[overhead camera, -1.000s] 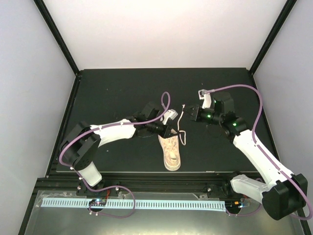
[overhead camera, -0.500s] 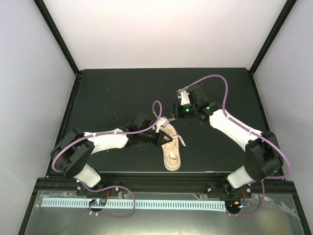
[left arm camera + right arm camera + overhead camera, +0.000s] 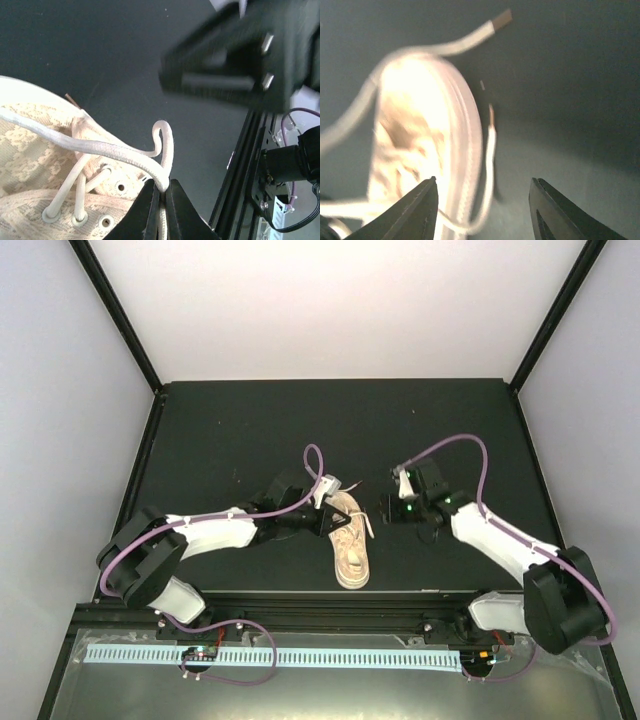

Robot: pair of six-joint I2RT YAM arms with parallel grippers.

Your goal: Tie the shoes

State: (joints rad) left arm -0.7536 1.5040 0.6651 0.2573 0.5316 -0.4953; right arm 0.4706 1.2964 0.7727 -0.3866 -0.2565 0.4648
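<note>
The shoes are one small beige-pink sneaker [image 3: 351, 548] near the table's front edge, toe toward me. My left gripper [image 3: 333, 514] sits at its far left end, shut on an off-white lace [image 3: 105, 150]. In the left wrist view, the lace rises from the eyelets and bends into the closed left gripper [image 3: 162, 183]. My right gripper [image 3: 387, 508] hovers just right of the shoe, open and holding nothing. In the blurred right wrist view, a loose lace end [image 3: 490, 145] lies on the mat beside the sneaker [image 3: 420, 110], ahead of the right gripper [image 3: 484, 184].
The black mat [image 3: 230, 430] ends at a raised metal frame [image 3: 240, 165] close behind the left gripper. The right gripper's black body [image 3: 235, 55] shows blurred at the top of the left wrist view. Purple cables [image 3: 440, 450] arc over both arms.
The right gripper opened, let go of its lace, and swung from the back right down to the shoe's right side. The left gripper drew back left, still gripping its lace.
</note>
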